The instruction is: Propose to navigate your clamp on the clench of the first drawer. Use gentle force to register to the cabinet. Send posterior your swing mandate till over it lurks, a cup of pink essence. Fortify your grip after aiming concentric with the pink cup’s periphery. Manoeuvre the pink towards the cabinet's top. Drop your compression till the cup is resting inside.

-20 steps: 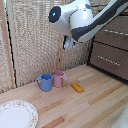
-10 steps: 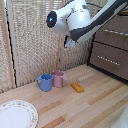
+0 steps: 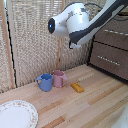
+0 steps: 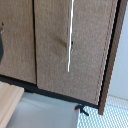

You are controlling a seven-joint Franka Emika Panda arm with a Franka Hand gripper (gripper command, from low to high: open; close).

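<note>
Pincer not clearly visible: in the exterior view the arm [image 3: 80,22] fills the upper centre and right, and its tip is lost behind the bulky white wrist, so can't tell how far open it is or whether it holds anything. Wrist view shows only a bit of a dark finger at the left edge, brown cabinet drawer fronts [image 4: 55,45] with dark gaps, a thin white vertical line [image 4: 70,35] across them, and a strip of light wood at one corner.

Arm is high above the worktop [image 3: 95,107], well apart from everything on it.

Pink cup [image 3: 59,78] sits upright on the worktop, at about 7 o'clock from the arm's wrist and well below it. Its handle points to the exterior view's right. Untouched.

Blue mug [image 3: 45,82] stands just beside the pink cup at its 9 o'clock, touching or nearly so; handle toward the exterior view's left.

Small orange block [image 3: 77,87] lies flat on the worktop at 4 o'clock from the pink cup, near but apart.

Patterned plate [image 3: 15,114] lies at 8 o'clock, far from the cups, cut by the frame edge.

Cabinet [image 3: 112,52] at 3 o'clock of the scene, dark brown, two drawer fronts visible, each with a silver handle [image 3: 108,59]. Drawers look closed. Arm passes in front of its upper part.

Woven screen [image 3: 30,40] backs the worktop.
</note>
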